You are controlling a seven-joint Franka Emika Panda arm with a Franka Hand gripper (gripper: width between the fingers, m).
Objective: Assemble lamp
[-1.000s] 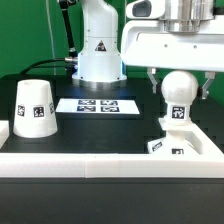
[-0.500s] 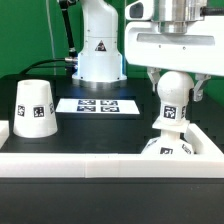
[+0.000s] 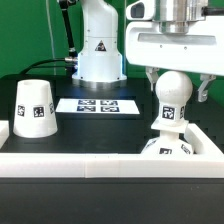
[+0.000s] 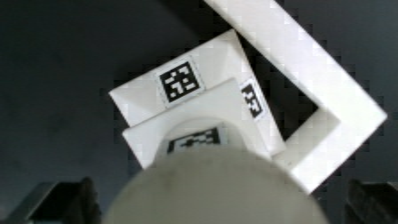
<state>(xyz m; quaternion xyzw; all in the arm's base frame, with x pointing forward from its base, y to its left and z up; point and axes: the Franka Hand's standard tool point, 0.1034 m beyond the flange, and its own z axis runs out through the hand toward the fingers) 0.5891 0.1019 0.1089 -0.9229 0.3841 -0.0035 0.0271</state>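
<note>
White plastic is most of what I see from here: the bulb [image 3: 172, 88] stands upright on the square base [image 3: 168, 147] at the exterior view's right, its round head up between the fingers [image 3: 151, 82] of the tool [image 3: 177, 84]. The fingers stand wide, one on each side of the ball; I see a gap on the side toward the exterior view's right, so the tool is spread and not pinching the bulb as far as I can judge. The base sits on the black table [image 3: 100, 130] just behind the long white rail [image 3: 70, 165] that runs along the near edge, and part of it is hidden by that rail. The shade [image 3: 33, 109] stands mouth-down well apart, at the exterior view's left, showing three tags. Between shade and bulb, farther back, lies the marker board [image 3: 98, 105], flat on the table. In the wrist view I look straight down over the blurred round bulb [image 4: 210, 185] onto the tagged base [image 4: 187, 85], with the rail [image 4: 311, 60] just beside it and both dark fingertips [image 4: 68, 200] at either side of the ball.
</note>
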